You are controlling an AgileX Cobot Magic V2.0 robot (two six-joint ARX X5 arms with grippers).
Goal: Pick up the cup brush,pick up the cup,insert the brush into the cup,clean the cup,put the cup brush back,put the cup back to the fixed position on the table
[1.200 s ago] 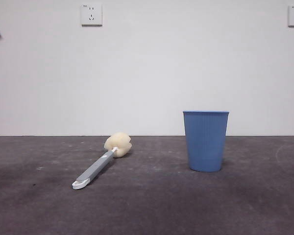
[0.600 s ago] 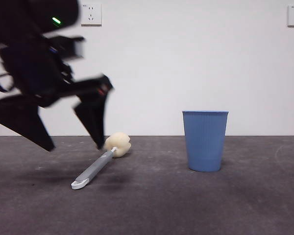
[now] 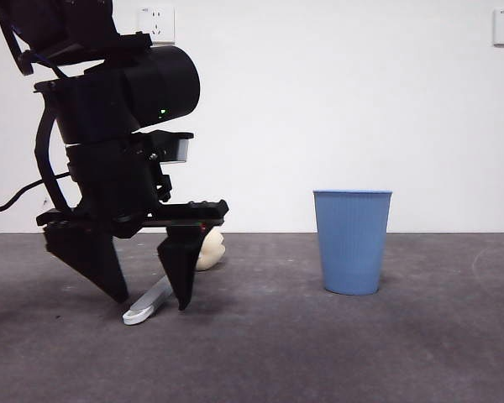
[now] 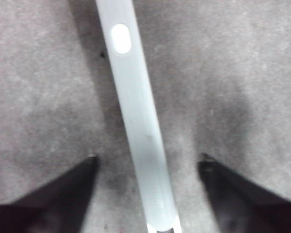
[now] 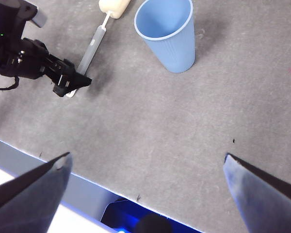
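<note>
Fingers (image 3: 113,281) of your left gripper (image 4: 148,162) stand spread wide, one on each side of the cup brush (image 3: 155,298), low over the counter (image 3: 319,353) and not touching the handle. You can see in the left wrist view that the grey handle runs lengthwise straight down the middle of the gap, with bare counter showing between it and each finger.

Your one cup brush lies flat on the counter, well to the side of the cup (image 3: 353,242). Its long axis runs diagonally: the white looped end points toward the front camera, and the cream-yellow sponge head (image 3: 210,249) points back toward the wall. The gripper sits over the looped half of the handle, so the sponge head only peeks out behind one finger in the front view.

Your one cup stands upright on the counter, mouth up, well apart from the brush and from both grippers.

Your right gripper (image 5: 148,170) hangs high above the counter with its fingers (image 5: 34,184) set wide and nothing between them; from there it looks down on the cup and the brush.
</note>
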